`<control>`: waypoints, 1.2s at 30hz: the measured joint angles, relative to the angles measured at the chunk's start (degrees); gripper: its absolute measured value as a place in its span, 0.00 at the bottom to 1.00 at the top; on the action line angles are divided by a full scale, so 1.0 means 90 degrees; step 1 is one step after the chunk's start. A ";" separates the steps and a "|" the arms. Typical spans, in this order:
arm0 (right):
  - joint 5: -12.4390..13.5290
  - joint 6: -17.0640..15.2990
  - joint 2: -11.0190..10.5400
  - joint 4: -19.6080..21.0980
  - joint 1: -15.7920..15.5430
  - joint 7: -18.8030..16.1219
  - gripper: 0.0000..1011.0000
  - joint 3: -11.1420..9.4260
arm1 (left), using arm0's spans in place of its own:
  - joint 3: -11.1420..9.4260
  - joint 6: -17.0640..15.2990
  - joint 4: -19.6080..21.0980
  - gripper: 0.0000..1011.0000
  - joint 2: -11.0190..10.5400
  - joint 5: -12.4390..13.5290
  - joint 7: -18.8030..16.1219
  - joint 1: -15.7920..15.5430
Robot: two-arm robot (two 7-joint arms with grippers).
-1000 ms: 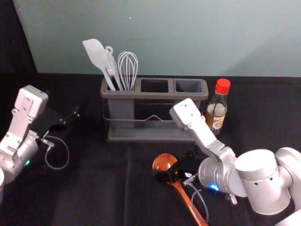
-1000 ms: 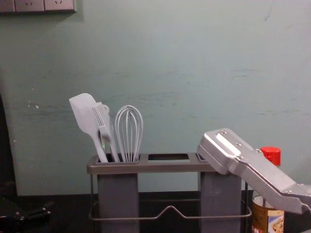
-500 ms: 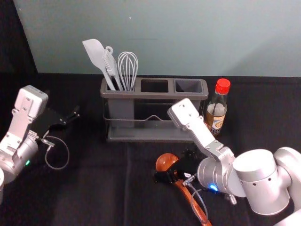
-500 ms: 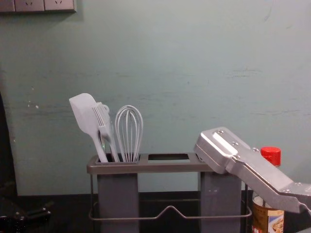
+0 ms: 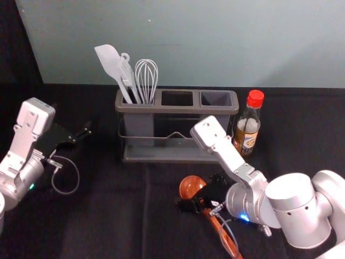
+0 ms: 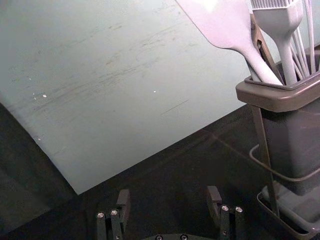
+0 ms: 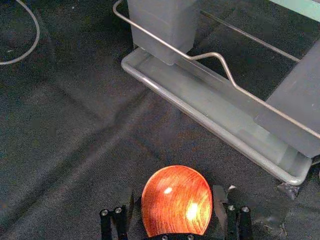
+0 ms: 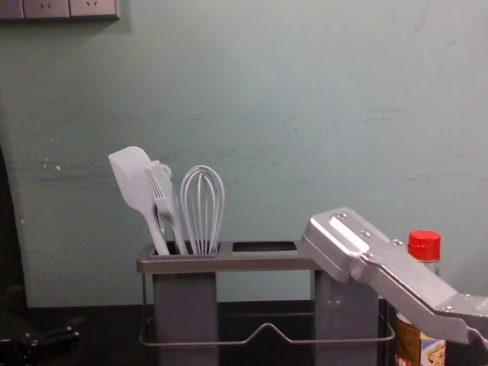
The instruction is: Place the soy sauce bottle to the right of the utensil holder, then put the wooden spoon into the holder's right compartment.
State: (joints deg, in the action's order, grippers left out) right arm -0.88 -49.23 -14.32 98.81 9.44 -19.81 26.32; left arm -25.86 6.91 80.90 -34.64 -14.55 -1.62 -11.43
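Bottle [image 5: 248,129] standing right of holder [image 5: 178,109]. Right gripper [image 7: 173,192], open, reaching around spoon [image 5: 191,186], needing squeezing, lifting next. Left gripper [image 6: 168,194] waiting open by holder's left.

Your black-clothed table [image 5: 108,221]: one grey utensil holder [image 5: 178,109], far middle; one soy sauce bottle [image 5: 247,129], upright, just right.

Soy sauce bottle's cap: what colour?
Red; the cap shows best in the head view, from above.

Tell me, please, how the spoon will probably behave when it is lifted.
The spoon looks wooden, so probably stiff. Its shiny, rounded bowl may slip. Its long handle could swing down if lifted by the bowl.
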 joint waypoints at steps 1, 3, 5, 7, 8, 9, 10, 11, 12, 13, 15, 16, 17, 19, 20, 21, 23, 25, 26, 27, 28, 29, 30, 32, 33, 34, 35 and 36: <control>-0.0024 -0.0006 0.0000 0.0003 -0.0005 -0.0009 0.99 0.0000 | 0.0000 0.0000 0.0000 0.99 0.0000 0.0000 0.0000 0.0000; -0.0050 -0.0015 0.0003 0.0007 -0.0010 -0.0015 0.99 -0.0001 | 0.0000 0.0000 0.0000 0.99 0.0000 0.0000 0.0000 0.0000; -0.0090 -0.0032 0.0012 0.0012 -0.0016 -0.0024 0.99 -0.0004 | 0.0000 0.0000 0.0000 0.99 0.0000 0.0000 0.0000 0.0000; -0.0124 -0.0040 0.0020 0.0016 -0.0022 -0.0049 0.99 -0.0010 | 0.0000 0.0000 0.0000 0.99 0.0000 0.0000 0.0000 0.0000; -0.0135 -0.0040 0.0022 0.0016 -0.0024 -0.0053 0.99 -0.0012 | 0.0000 0.0000 0.0000 0.99 0.0000 0.0000 0.0000 0.0000; -0.0153 -0.0038 0.0027 0.0016 -0.0032 -0.0065 0.99 -0.0027 | 0.0000 0.0000 0.0000 0.99 0.0000 0.0000 0.0000 0.0000; -0.0153 -0.0038 0.0027 0.0016 -0.0032 -0.0065 0.99 -0.0027 | 0.0000 0.0000 0.0000 0.99 0.0000 0.0000 0.0000 0.0000; -0.0161 -0.0029 0.0036 0.0013 -0.0040 -0.0076 0.99 -0.0042 | 0.0000 0.0000 0.0000 0.99 0.0000 0.0000 0.0000 0.0000; -0.0173 -0.0016 0.0045 0.0007 -0.0052 -0.0098 0.99 -0.0060 | 0.0000 0.0000 0.0000 0.99 0.0000 0.0000 0.0000 0.0000; -0.0173 -0.0016 0.0045 0.0007 -0.0052 -0.0098 0.99 -0.0060 | 0.0000 0.0000 0.0000 0.99 0.0000 0.0000 0.0000 0.0000; -0.0203 0.0018 0.0065 0.0000 -0.0079 -0.0117 0.99 -0.0089 | 0.0000 0.0000 0.0000 0.99 0.0000 0.0000 0.0000 0.0000; -0.0203 0.0018 0.0065 0.0000 -0.0079 -0.0117 0.98 -0.0089 | 0.0000 0.0000 0.0000 0.99 0.0000 0.0000 0.0000 0.0000; -0.0224 0.0034 0.0076 0.0000 -0.0094 -0.0119 0.97 -0.0100 | 0.0000 0.0000 0.0000 0.99 0.0000 0.0000 0.0000 0.0000; -0.0251 0.0045 0.0085 0.0001 -0.0106 -0.0119 0.92 -0.0105 | 0.0000 0.0000 0.0000 0.99 0.0000 0.0000 0.0000 0.0000; -0.0273 0.0049 0.0097 0.0001 -0.0116 -0.0119 0.91 -0.0114 | 0.0000 0.0000 0.0000 0.99 0.0000 0.0000 0.0000 0.0000; -0.0286 0.0049 0.0101 0.0001 -0.0119 -0.0121 0.88 -0.0118 | 0.0000 0.0000 0.0000 0.99 0.0000 0.0000 0.0000 0.0000; -0.0318 0.0050 0.0116 0.0002 -0.0126 -0.0134 0.83 -0.0128 | 0.0000 0.0000 0.0000 0.99 0.0000 0.0000 0.0000 0.0000; -0.0343 0.0049 0.0123 0.0015 -0.0136 -0.0145 0.83 -0.0136 | 0.0000 0.0000 0.0000 0.99 0.0000 0.0000 0.0000 0.0000; -0.0354 0.0045 0.0124 0.0035 -0.0144 -0.0151 0.83 -0.0145 | 0.0000 0.0000 0.0000 0.99 0.0000 0.0000 0.0000 0.0000; -0.0367 0.0035 0.0124 0.0081 -0.0160 -0.0161 0.83 -0.0161 | 0.0000 0.0000 0.0000 0.99 0.0000 0.0000 0.0000 0.0000; -0.0374 0.0027 0.0121 0.0115 -0.0172 -0.0170 0.83 -0.0171 | 0.0000 0.0000 0.0000 0.99 0.0000 0.0000 0.0000 0.0000; -0.0386 0.0010 0.0109 0.0198 -0.0200 -0.0197 0.83 -0.0201 | 0.0000 0.0000 0.0000 0.99 0.0000 0.0000 0.0000 0.0000; -0.0392 0.0003 0.0100 0.0245 -0.0215 -0.0213 0.83 -0.0214 | 0.0000 0.0000 0.0000 0.99 0.0000 0.0000 0.0000 0.0000; -0.0392 -0.0005 0.0041 0.0430 -0.0260 -0.0289 0.83 -0.0264 | 0.0000 0.0000 0.0000 0.99 0.0000 0.0000 0.0000 0.0000; -0.0392 -0.0005 0.0041 0.0430 -0.0260 -0.0289 0.83 -0.0264 | 0.0000 0.0000 0.0000 0.99 0.0000 0.0000 0.0000 0.0000; -0.0373 -0.0008 -0.0021 0.0580 -0.0300 -0.0372 0.83 -0.0316 | 0.0000 0.0000 0.0000 0.99 0.0000 0.0000 0.0000 0.0000; -0.0358 -0.0004 -0.0050 0.0653 -0.0319 -0.0418 0.83 -0.0344 | 0.0000 0.0000 0.0000 0.99 0.0000 0.0000 0.0000 0.0000; -0.0328 0.0032 -0.0122 0.0797 -0.0369 -0.0513 0.83 -0.0400 | 0.0000 0.0000 0.0000 0.99 0.0000 0.0000 0.0000 0.0000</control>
State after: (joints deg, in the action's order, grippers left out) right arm -3.84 -48.94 -15.41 105.98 6.12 -24.42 22.72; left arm -25.86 6.91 80.90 -34.65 -14.54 -1.62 -11.43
